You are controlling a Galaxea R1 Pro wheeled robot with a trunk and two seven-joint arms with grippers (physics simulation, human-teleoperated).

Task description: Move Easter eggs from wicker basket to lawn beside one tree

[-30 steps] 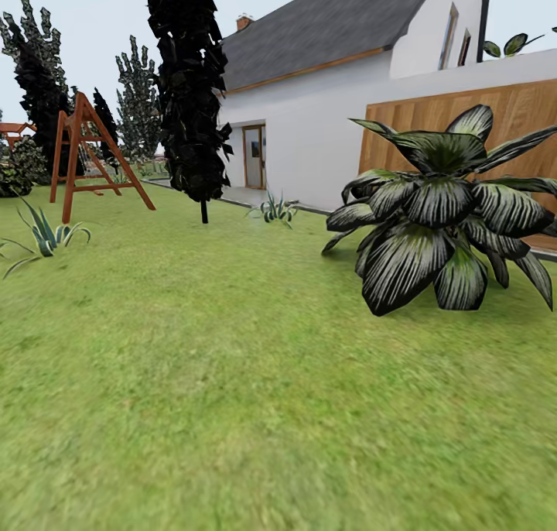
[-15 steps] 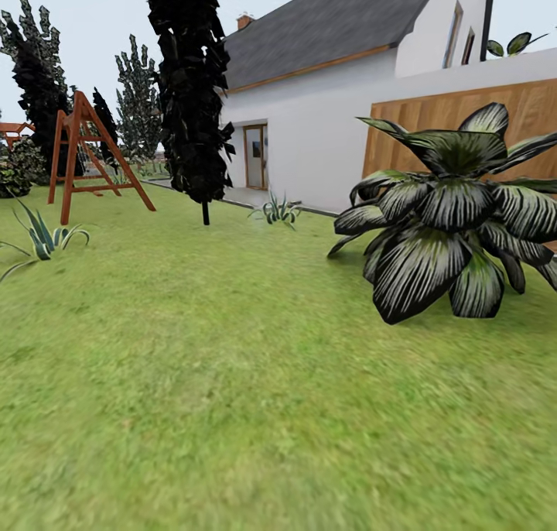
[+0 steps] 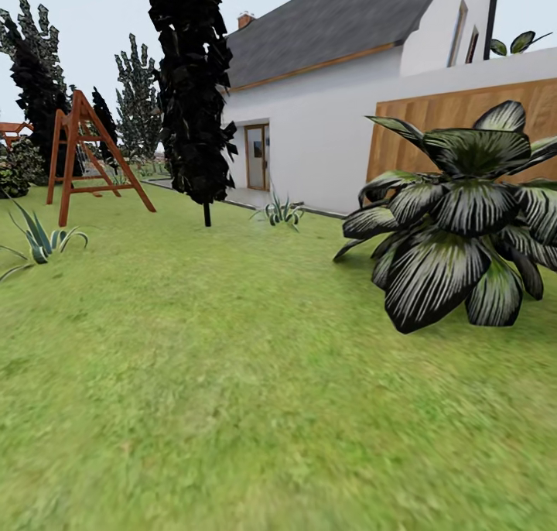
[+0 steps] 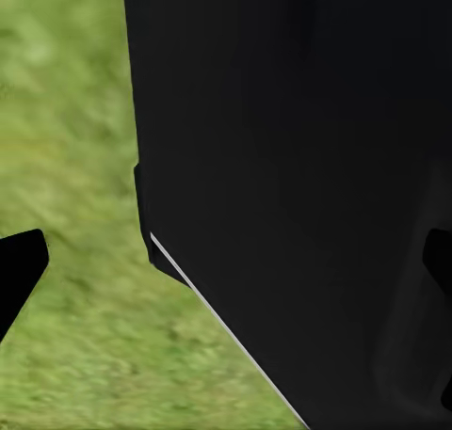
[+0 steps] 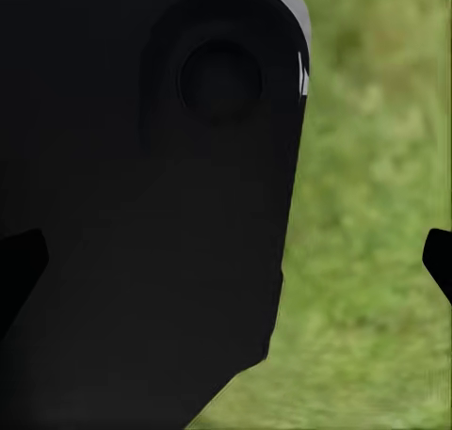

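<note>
1. Head view: the lawn (image 3: 232, 376) runs from the near edge to the house, mottled green. The tree (image 3: 189, 90), with a dark blocky crown on a thin trunk, stands at about 11 o'clock, far from the camera, its base on the grass just before a paved strip along the white house (image 3: 325, 128).
2. Head view, other things: a red-brown wooden swing frame (image 3: 81, 155) at 10 o'clock, left of the tree and well apart from it. A big broad-leaf striped plant (image 3: 456, 221) at 2 o'clock, against the wooden fence panel (image 3: 433, 128). A small spiky agave (image 3: 35, 241) at 9 o'clock by the left edge; another small one (image 3: 280, 212) near the paved strip, between the tree and the big plant. More dark trees (image 3: 35, 74) far back at the left.
3. Left wrist view: a big black robot body part (image 4: 301, 195) blocks much of the picture, grass beside it. A dark fingertip (image 4: 19, 275) pokes in at one edge, another at the opposite edge, so the left gripper's fingers are spread wide, nothing between them.
4. Right wrist view: a black robot part (image 5: 141, 204) with a round recess, blurred grass beside it. Dark fingertips (image 5: 438, 261) at opposite edges, so the right gripper is spread wide too, holding nothing.
</note>
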